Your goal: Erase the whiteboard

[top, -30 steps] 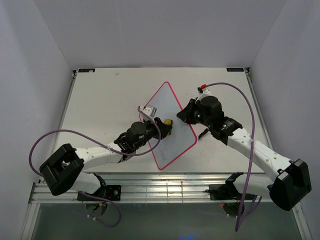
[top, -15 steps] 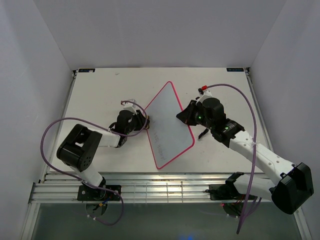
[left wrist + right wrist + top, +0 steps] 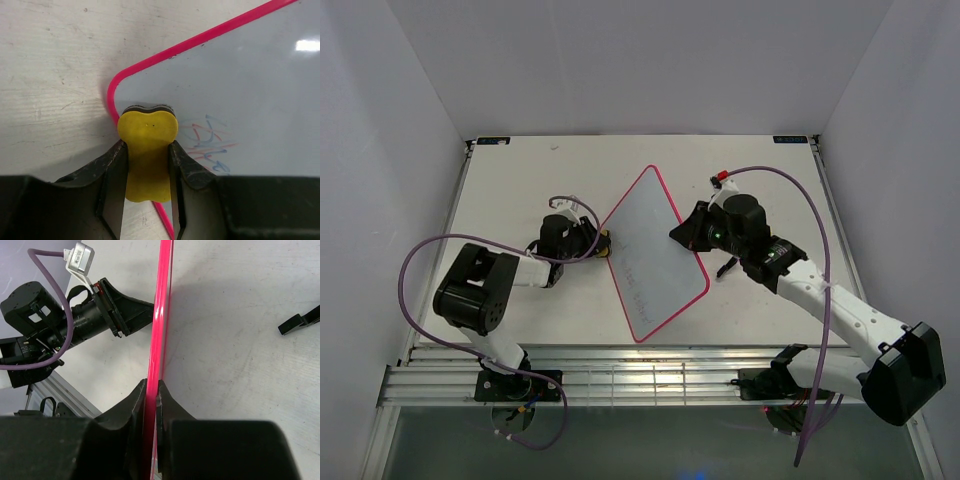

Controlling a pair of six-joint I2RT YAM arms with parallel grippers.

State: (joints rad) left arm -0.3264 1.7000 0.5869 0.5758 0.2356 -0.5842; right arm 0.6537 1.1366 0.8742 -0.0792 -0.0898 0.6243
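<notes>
The whiteboard (image 3: 660, 235), glossy white in a thin pink-red frame, is held tilted at mid-table, its right side raised off the table, looking like a diamond from above. Faint coloured writing (image 3: 209, 142) sits near its left corner. My left gripper (image 3: 601, 243) is shut on the yellow peanut-shaped eraser (image 3: 148, 131), whose front end rests just inside that rounded corner of the whiteboard (image 3: 240, 85). My right gripper (image 3: 151, 388) is shut on the board's pink frame (image 3: 161, 315) at its right side, the edge running straight between the jaws; in the top view this gripper (image 3: 680, 232) is at the board's right edge.
A small black piece (image 3: 727, 267) lies on the table just right of the board, below my right arm; it also shows in the right wrist view as a black piece (image 3: 299, 322). White walls enclose the table on three sides. A metal rail (image 3: 650, 380) runs along the near edge.
My left gripper has pulled back leftward with the eraser, from the middle of the board to its left corner, the arm folding up. The right gripper has kept its hold on the frame.
</notes>
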